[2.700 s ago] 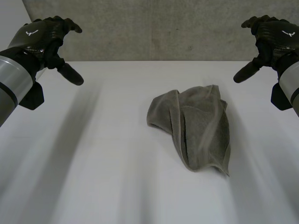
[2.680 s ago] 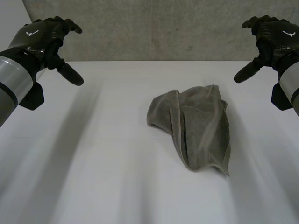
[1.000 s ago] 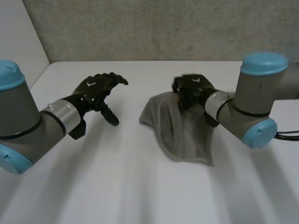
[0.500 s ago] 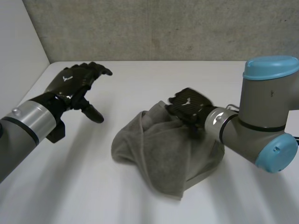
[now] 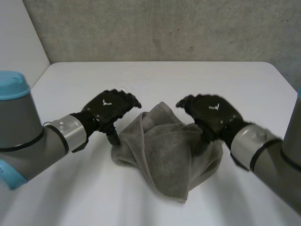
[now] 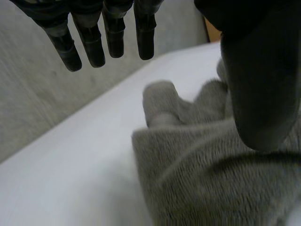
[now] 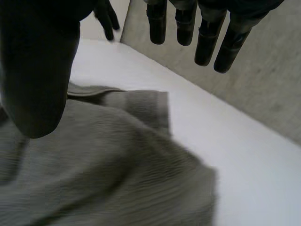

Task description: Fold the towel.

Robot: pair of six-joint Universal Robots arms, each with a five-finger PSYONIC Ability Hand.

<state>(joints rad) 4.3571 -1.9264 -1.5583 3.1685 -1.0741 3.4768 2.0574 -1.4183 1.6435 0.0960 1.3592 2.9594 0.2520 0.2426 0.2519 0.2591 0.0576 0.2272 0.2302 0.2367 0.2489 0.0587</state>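
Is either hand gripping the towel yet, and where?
Nothing is held. The left hand is open beside the towel at its left edge; the right hand is open over its right side.

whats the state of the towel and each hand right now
towel: crumpled in a heap on the table, not folded
left hand: open, fingers straight, at the towel's left edge, gripping nothing
right hand: open, fingers straight, over the towel's right side, gripping nothing
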